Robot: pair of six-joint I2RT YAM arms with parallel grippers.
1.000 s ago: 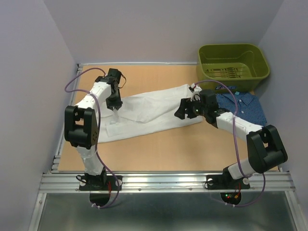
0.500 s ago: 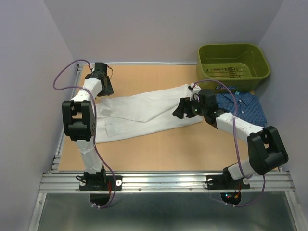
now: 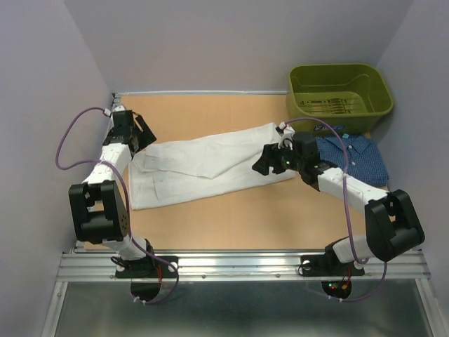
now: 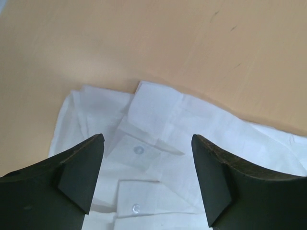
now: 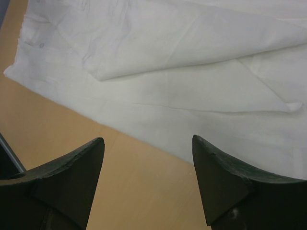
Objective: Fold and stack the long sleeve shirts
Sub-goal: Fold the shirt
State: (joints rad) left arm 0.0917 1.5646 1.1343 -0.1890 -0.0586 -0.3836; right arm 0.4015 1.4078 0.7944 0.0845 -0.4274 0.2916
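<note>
Now left fingers (image 4: 81, 177) sprung wide, empty, withdrawn over white shirt (image 3: 210, 165) cuffs; right fingers (image 5: 220, 182) unchanged, apart, empty.

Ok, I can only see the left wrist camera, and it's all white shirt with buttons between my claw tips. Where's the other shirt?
Observer: The dark blue shirt lies on the right side of the table, just on the near side of the green bin.
Operator: Is the other claw holding something?
Observer: No. The right claw is open above the right end of the white shirt, with nothing between its tips.
Operator: Is the white shirt folded up small?
Observer: Not yet. It lies stretched out long, from the left claw across to the right claw.
</note>
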